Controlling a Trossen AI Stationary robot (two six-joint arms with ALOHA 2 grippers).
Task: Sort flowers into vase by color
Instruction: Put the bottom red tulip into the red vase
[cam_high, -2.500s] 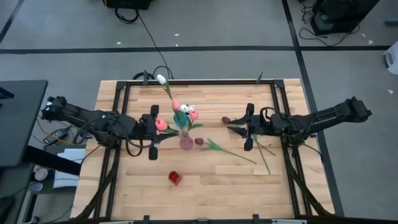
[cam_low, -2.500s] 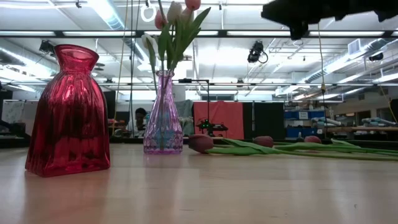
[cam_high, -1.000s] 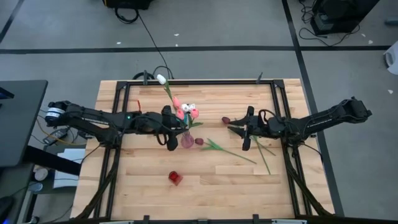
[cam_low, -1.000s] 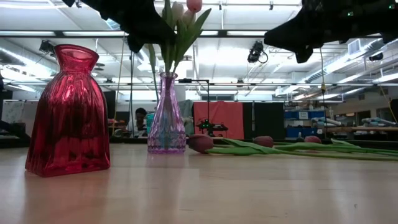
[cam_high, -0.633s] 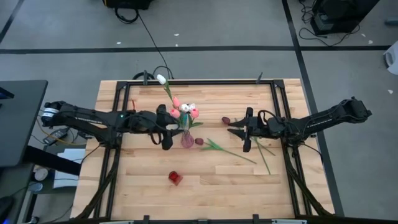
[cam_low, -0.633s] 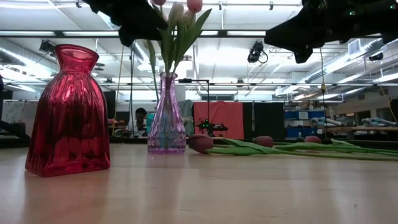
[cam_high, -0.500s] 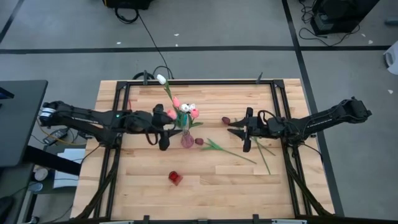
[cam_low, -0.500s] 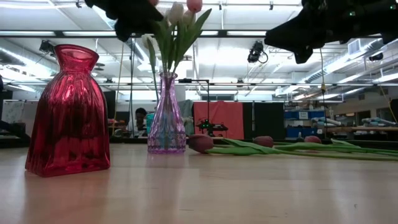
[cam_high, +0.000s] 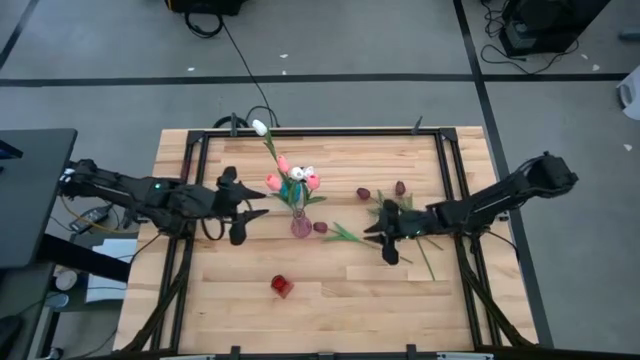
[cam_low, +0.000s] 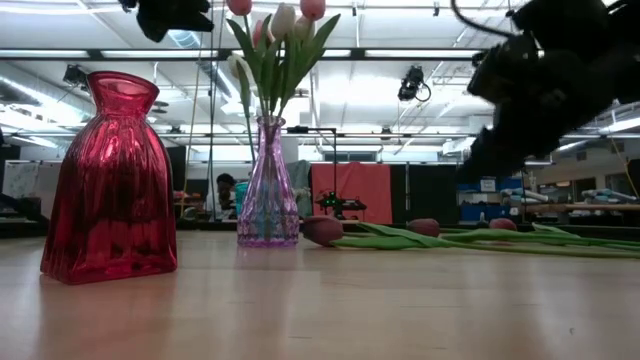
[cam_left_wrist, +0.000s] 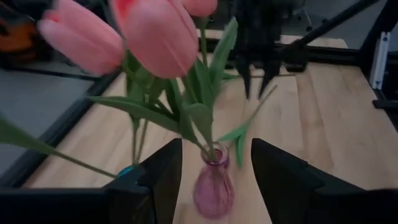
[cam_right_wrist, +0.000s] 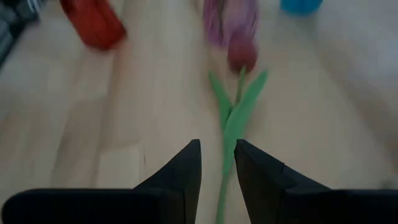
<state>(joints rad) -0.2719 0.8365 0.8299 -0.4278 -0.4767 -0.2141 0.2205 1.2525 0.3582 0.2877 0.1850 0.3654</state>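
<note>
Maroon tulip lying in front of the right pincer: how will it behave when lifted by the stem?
The maroon tulip likely droops head-end: long thin stem, heavier-looking head. Probably light, so it may skid as the right pincer closes. Its leaves may snag neighbouring stems.

light: bright, even | ceiling strips glare, low view | right wrist view: motion-blurred

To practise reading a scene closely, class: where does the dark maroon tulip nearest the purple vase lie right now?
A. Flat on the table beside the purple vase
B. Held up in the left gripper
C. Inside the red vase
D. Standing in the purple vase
A: the maroon tulip lies flat on the table just beside the purple vase, its stem running toward the right gripper; the red vase stands apart, nearer the front edge.
</note>
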